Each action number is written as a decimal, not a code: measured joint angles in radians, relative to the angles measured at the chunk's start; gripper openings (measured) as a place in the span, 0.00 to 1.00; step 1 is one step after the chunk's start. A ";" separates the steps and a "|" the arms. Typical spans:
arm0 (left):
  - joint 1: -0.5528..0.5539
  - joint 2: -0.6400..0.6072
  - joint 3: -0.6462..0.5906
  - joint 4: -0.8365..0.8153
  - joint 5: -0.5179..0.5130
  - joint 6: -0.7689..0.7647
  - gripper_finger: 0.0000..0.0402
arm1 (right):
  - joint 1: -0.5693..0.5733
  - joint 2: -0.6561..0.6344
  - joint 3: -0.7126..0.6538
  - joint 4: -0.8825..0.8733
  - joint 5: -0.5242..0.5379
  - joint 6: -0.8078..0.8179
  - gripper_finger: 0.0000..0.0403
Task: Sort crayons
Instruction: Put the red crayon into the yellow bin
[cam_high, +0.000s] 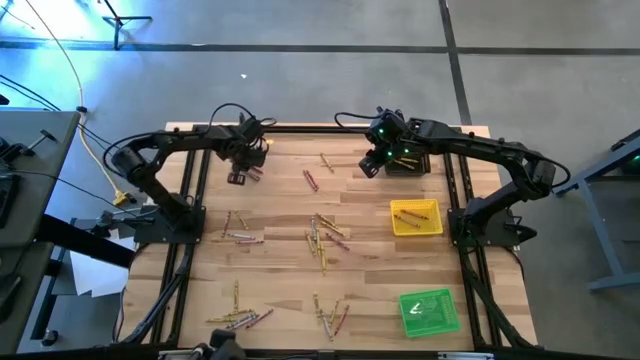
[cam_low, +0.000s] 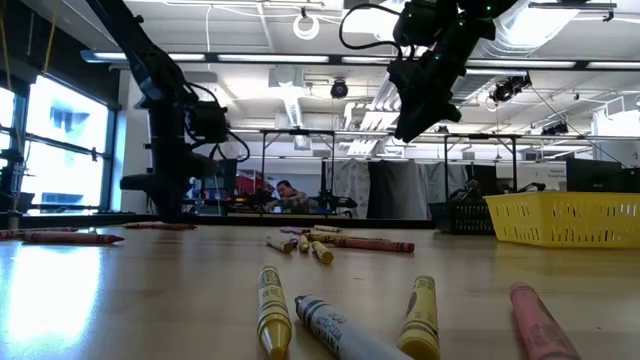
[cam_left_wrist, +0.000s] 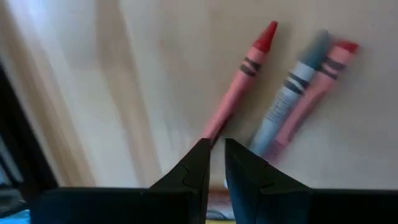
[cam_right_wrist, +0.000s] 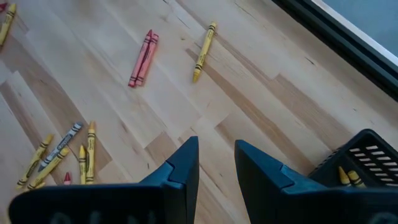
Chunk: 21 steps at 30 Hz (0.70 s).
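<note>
Many crayons lie flat on the wooden table, among them a middle cluster (cam_high: 322, 238) and near-edge groups (cam_high: 330, 312). My left gripper (cam_high: 238, 172) hangs low over the far left of the table, its fingers a narrow gap apart and empty (cam_left_wrist: 217, 158). Just ahead of it lie a pink crayon (cam_left_wrist: 239, 87), a grey crayon (cam_left_wrist: 287, 102) and a second pink crayon (cam_left_wrist: 314, 93). The first pink crayon's near end lies right at one fingertip. My right gripper (cam_high: 370, 166) is slightly open and empty (cam_right_wrist: 216, 155), raised above the table beside the black tray (cam_high: 408, 165).
The black tray (cam_right_wrist: 367, 158) holds yellow crayons (cam_right_wrist: 346, 177). A yellow tray (cam_high: 415, 217) stands at the right and a green tray (cam_high: 429, 310) at the near right. Two pink crayons (cam_right_wrist: 143, 57) and a yellow crayon (cam_right_wrist: 204, 51) lie ahead of my right gripper.
</note>
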 joint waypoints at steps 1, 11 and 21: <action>0.000 0.014 0.000 0.017 0.001 -0.001 0.09 | 0.000 0.000 0.000 0.000 0.000 0.003 0.22; -0.017 0.066 0.004 0.015 -0.034 -0.014 0.09 | 0.000 0.000 0.000 0.000 0.000 0.022 0.22; -0.016 0.070 0.024 -0.002 -0.018 -0.266 0.01 | 0.000 0.000 0.000 -0.001 0.000 0.026 0.22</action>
